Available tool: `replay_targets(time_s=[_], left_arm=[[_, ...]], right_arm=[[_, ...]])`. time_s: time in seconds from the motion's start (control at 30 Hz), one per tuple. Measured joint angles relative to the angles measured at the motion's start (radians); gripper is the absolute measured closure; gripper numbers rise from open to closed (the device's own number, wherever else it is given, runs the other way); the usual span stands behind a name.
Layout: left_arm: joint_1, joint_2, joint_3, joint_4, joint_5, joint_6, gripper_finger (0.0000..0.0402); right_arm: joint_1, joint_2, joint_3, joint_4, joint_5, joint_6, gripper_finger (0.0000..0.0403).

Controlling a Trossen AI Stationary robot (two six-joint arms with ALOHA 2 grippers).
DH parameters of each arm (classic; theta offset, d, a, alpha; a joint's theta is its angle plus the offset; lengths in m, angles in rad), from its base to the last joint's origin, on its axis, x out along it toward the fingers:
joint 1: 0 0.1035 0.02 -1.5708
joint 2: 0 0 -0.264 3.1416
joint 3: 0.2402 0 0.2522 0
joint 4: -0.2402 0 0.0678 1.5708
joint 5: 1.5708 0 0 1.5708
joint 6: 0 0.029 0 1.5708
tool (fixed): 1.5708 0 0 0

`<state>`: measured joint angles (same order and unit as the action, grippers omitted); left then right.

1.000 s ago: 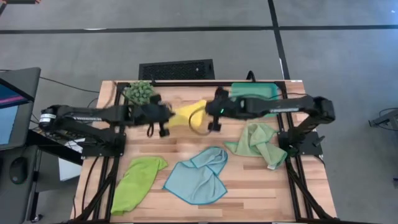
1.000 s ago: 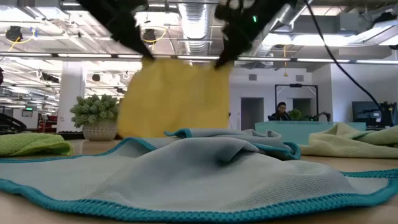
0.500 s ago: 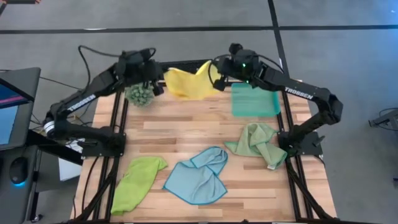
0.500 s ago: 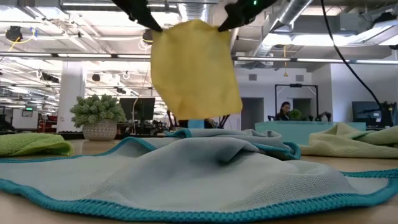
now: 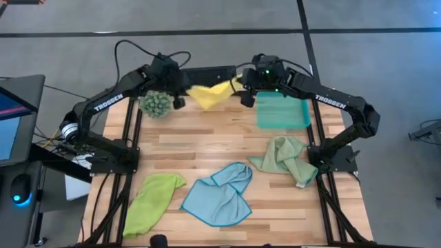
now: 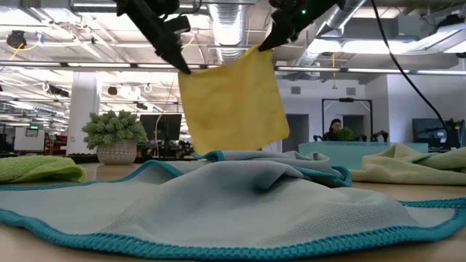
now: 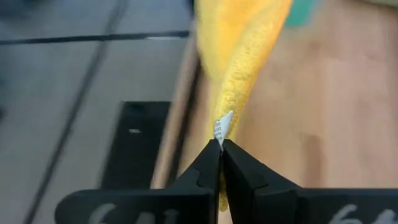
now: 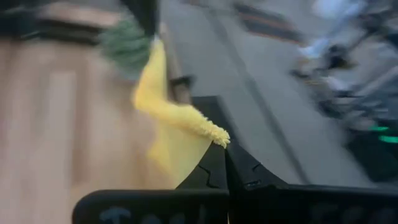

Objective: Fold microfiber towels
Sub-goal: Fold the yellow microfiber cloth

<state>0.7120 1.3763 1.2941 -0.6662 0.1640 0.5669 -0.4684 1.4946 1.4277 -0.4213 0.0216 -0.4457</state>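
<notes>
The yellow towel (image 5: 210,95) hangs spread between my two grippers above the table's far edge; it also shows in the low view (image 6: 231,102). My left gripper (image 5: 180,91) is shut on one upper corner, my right gripper (image 5: 242,88) on the other. The light blue towel (image 5: 220,193) lies crumpled at the near middle, the lime green towel (image 5: 151,201) at the near left, the pale sage towel (image 5: 286,157) at the right. My left gripper pinches the yellow towel's upper corner (image 7: 225,124) between its two fingertips, by the edge with a small white tag. The towel hangs below, lifted clear of the table. My right gripper pinches the towel's other upper corner (image 8: 214,134) between its fingertips. The top edge sags a little between the two grippers, and the towel hangs clear.
A teal plastic tray (image 5: 281,110) lies at the far right. A small spiky green plant (image 5: 156,103) stands at the far left, close to my left gripper. A dark vent grille (image 5: 196,74) lies on the floor beyond the far edge.
Both grippers have risen further from well above the table's middle and gone toward the far edge, carrying the yellow towel. The towel has been lifted clear of the table and has swung in the air, and it now hangs spread out between them.
</notes>
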Motion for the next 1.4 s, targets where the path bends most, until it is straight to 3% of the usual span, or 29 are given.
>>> replay_targets(time_s=[0.07, 0.17, 0.23, 0.43, 0.5, 0.67, 0.87, 1.0, 1.13, 1.23, 1.4], left_arm=[[-0.021, 0.003, -0.001, 0.063, -0.029, -0.012, 0.0401], [-0.031, -0.002, 0.006, 0.081, -0.01, -0.018, 0.0401], [-0.031, -0.002, 0.014, 0.059, 0.0, -0.034, 0.0401], [-0.031, -0.003, 0.077, -0.152, 0.254, 0.001, 0.0401], [-0.031, -0.004, 0.096, -0.185, 0.288, 0.036, 0.0401], [0.021, 0.01, 0.104, -0.058, 0.055, 0.019, 0.0401], [0.129, 0.048, 0.106, 0.092, 0.041, 0.016, 0.0401], [0.142, 0.046, 0.152, -0.019, 0.115, -0.018, 0.0401], [0.068, 0.033, 0.145, -0.287, 0.291, -0.098, 0.0401], [-0.057, 0.035, 0.033, -0.435, 0.292, -0.146, 0.0401], [-0.311, 0.038, -0.291, -0.236, 0.15, -0.326, 0.0401]], right_arm=[[0.006, 0.001, 0.001, 0.026, 0.095, 0.058, 0.0403], [0.0, -0.003, 0.003, -0.033, -0.03, 0.023, 0.0403], [-0.003, 0.001, 0.002, -0.04, -0.001, 0.071, 0.0403], [0.003, -0.001, 0.002, -0.134, -0.12, 0.041, 0.0403], [0.004, -0.007, 0.002, -0.135, -0.166, 0.027, 0.0401], [-0.048, 0.013, 0.002, 0.003, -0.061, 0.055, 0.0402], [-0.129, 0.091, 0.019, 0.152, -0.045, 0.106, 0.0402], [-0.109, 0.095, 0.029, 0.079, -0.075, 0.11, 0.0402], [-0.022, 0.084, 0.024, -0.125, -0.199, 0.185, 0.0402], [0.086, 0.108, -0.042, -0.23, -0.243, 0.239, 0.0402], [0.299, 0.209, -0.21, -0.081, -0.232, 0.388, 0.0401]])
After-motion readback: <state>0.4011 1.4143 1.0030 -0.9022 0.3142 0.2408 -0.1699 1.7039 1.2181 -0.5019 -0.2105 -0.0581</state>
